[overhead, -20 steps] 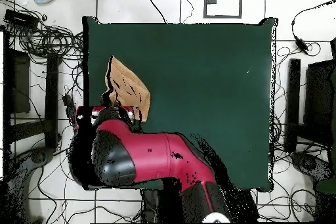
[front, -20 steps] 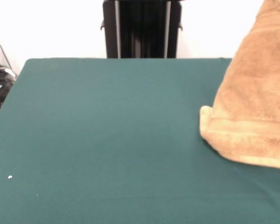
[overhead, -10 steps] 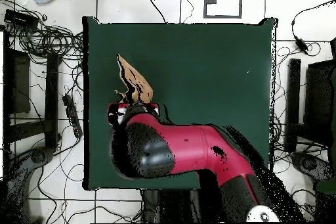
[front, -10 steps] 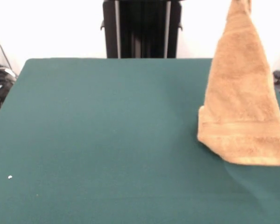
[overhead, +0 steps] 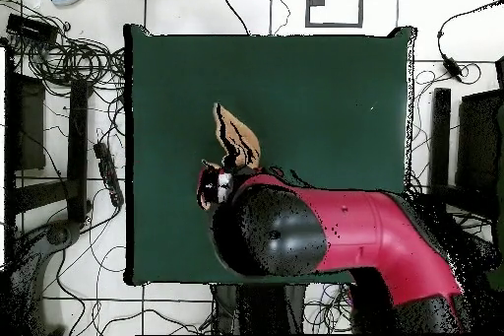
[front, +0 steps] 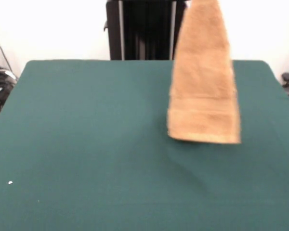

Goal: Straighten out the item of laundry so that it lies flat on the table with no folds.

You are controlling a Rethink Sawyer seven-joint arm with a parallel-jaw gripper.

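We see the green surface filling most of the view, ringed by tiled floor strewn with cables. Our red arm reaches over it. The towel hangs gathered above the surface, near the centre. The gripper is closed.

wall – white, bright | floor – pale tiles | cables – tangled on floor
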